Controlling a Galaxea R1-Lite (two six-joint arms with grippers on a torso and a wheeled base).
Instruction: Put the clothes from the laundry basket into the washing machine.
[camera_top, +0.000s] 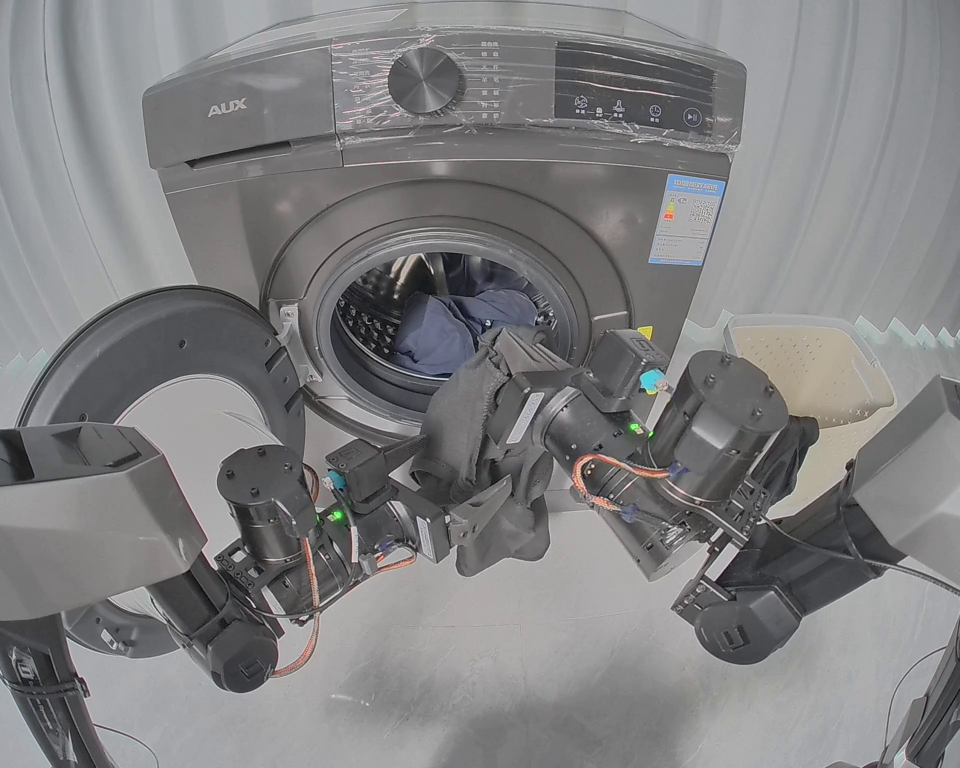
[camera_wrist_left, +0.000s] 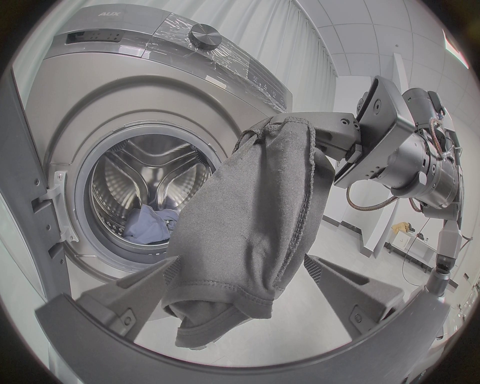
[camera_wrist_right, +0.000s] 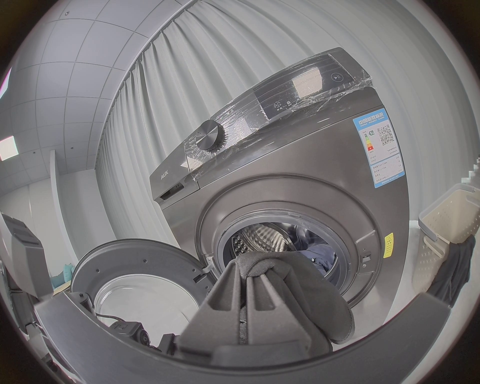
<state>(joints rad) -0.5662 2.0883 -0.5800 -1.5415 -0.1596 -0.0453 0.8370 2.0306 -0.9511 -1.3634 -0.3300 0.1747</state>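
A dark grey garment (camera_top: 462, 420) hangs in front of the washing machine (camera_top: 250, 215), just below its open drum. My right gripper (camera_top: 505, 352) is shut on the garment's top edge, and the wrist view shows the fingers (camera_wrist_right: 227, 305) pressed together with cloth (camera_wrist_right: 310, 295) bunched over them. Lower down, my left gripper (camera_top: 480, 510) is open. Its fingers (camera_wrist_left: 145, 287) stand wide apart on either side of the hanging garment (camera_wrist_left: 240, 225). A blue garment (camera_top: 450, 330) lies inside the drum. The cream laundry basket (camera_top: 872, 372) stands to the right of the machine.
The round machine door (camera_top: 150, 350) is swung fully open to the left. A dark cloth (camera_top: 798, 445) hangs over the basket's near rim. Bare grey floor (camera_top: 500, 660) lies in front of the machine, and curtains hang behind it.
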